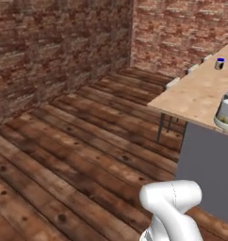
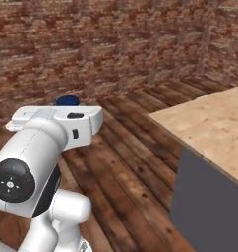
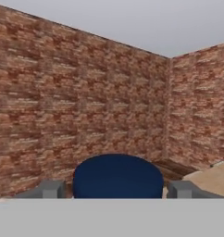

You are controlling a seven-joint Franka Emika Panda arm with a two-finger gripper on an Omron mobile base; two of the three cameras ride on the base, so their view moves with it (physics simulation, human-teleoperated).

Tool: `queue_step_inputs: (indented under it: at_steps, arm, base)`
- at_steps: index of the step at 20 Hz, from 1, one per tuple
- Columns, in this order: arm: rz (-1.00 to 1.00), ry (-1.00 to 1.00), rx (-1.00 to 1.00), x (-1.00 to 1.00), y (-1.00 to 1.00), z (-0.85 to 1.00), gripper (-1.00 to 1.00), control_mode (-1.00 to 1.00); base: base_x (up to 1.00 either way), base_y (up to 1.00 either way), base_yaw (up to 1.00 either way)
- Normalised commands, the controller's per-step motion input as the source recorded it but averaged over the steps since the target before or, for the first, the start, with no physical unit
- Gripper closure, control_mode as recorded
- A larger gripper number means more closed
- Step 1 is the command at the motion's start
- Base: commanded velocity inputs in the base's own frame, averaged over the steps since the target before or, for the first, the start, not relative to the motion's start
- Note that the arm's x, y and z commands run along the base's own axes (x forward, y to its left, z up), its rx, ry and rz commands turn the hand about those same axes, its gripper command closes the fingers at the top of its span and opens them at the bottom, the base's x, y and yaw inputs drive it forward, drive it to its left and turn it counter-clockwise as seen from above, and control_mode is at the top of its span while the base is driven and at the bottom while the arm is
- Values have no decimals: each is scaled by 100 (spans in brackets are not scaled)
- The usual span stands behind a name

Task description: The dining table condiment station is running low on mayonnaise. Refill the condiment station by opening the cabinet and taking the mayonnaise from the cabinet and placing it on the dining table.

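Note:
The mayonnaise shows as a round dark navy lid (image 3: 117, 176) low in the hand view, and the jar's body is hidden below it. My gripper (image 3: 116, 190) is shut on it, with a grey fingertip (image 3: 51, 189) on each side of the lid. The same navy lid (image 2: 67, 100) peeks out just above my white hand in the right base view. The dining table (image 1: 200, 94), a light wood-grain slab on a grey base, lies to the right and ahead; its corner (image 2: 209, 123) is close in the right base view. The cabinet is out of view.
On the table stand a small jar with a blue lid (image 1: 220, 63) at the far end and a white rounded container (image 1: 226, 113) near the right edge. Pale stools (image 1: 172, 84) line the table's left side. Brick walls (image 1: 59, 42) enclose a wooden plank floor (image 1: 78, 155).

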Motion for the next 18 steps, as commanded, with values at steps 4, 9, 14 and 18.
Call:
queue_step_inputs:
  at_steps: [4,9,14,18]
  arm:
    - [0,0,0,0,0,0,100,100]
    - [0,0,0,0,0,0,100,100]
    - [0,0,0,0,0,0,100,100]
    - [0,0,0,0,0,0,100,100]
  base:
    - [100,100,-40]
    - [100,100,-39]
    - [86,100,-38]
    - [88,100,-37]
